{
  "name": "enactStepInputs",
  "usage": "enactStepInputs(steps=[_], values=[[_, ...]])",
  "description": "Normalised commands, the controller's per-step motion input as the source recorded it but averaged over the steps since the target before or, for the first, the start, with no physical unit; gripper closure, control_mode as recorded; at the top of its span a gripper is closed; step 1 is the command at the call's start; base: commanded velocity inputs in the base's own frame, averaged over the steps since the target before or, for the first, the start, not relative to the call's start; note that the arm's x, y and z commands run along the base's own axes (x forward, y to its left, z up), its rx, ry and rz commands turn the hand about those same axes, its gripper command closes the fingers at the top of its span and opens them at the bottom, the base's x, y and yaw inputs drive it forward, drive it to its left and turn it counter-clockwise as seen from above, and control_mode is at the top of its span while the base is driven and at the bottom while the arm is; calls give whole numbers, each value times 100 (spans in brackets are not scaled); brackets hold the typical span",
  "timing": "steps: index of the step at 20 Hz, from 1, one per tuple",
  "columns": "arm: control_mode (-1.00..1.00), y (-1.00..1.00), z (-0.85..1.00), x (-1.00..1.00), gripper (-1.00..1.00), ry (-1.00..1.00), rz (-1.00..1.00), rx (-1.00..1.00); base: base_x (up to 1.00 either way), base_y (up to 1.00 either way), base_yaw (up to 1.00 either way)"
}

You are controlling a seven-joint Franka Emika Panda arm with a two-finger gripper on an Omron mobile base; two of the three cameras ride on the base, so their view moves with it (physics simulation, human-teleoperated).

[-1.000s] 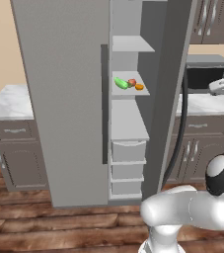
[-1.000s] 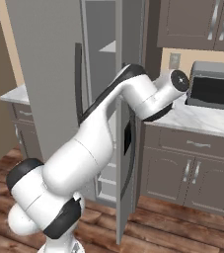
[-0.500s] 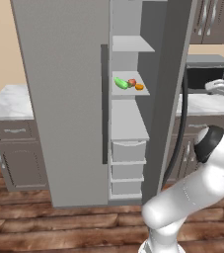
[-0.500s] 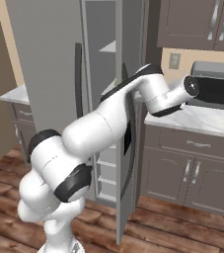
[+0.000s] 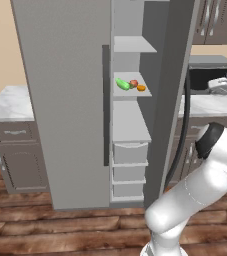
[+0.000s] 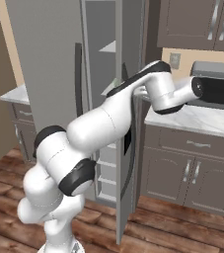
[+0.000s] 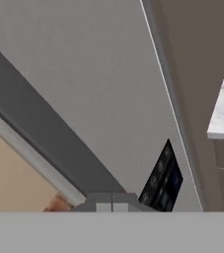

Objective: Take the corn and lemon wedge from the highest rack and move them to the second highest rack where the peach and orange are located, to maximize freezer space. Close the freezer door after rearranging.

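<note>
The freezer door (image 5: pixel 169 100) stands open, seen edge-on. On the second highest rack (image 5: pixel 132 94) lie the green-husked corn (image 5: pixel 122 84), the red peach (image 5: pixel 133 83) and the orange (image 5: pixel 141 88). The highest rack (image 5: pixel 134 46) looks bare. The lemon wedge is hidden from me. My gripper (image 5: pixel 213 86) hangs to the right of the door, outside it, near the microwave (image 5: pixel 205 77). In the hand view my gripper (image 7: pixel 112 205) is shut with nothing between its tips, facing the door's grey outer face (image 7: pixel 98 84).
Drawers (image 5: pixel 130 152) fill the freezer's lower part. The door's dark handle (image 5: pixel 184 130) curves down its outer side. A marble counter (image 6: pixel 202 118) over grey cabinets (image 6: pixel 182 168) runs right of the door, and my arm (image 6: pixel 133 99) reaches around the door's edge.
My arm has swung round: the elbow rose and turned, and the hand slid a little left towards the door. The gripper stayed shut. The food on the rack has not moved.
</note>
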Motion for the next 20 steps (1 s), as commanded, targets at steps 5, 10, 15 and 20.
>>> enactStepInputs(steps=[5,10,15,20], values=[[-100,78,-15,8,100,0,0,0,0,0,0],[-100,64,-24,18,100,0,0,0,0,0,0],[-100,48,-14,30,100,1,0,0,0,0,0],[-100,84,0,2,100,-1,0,0,0,0,0]])
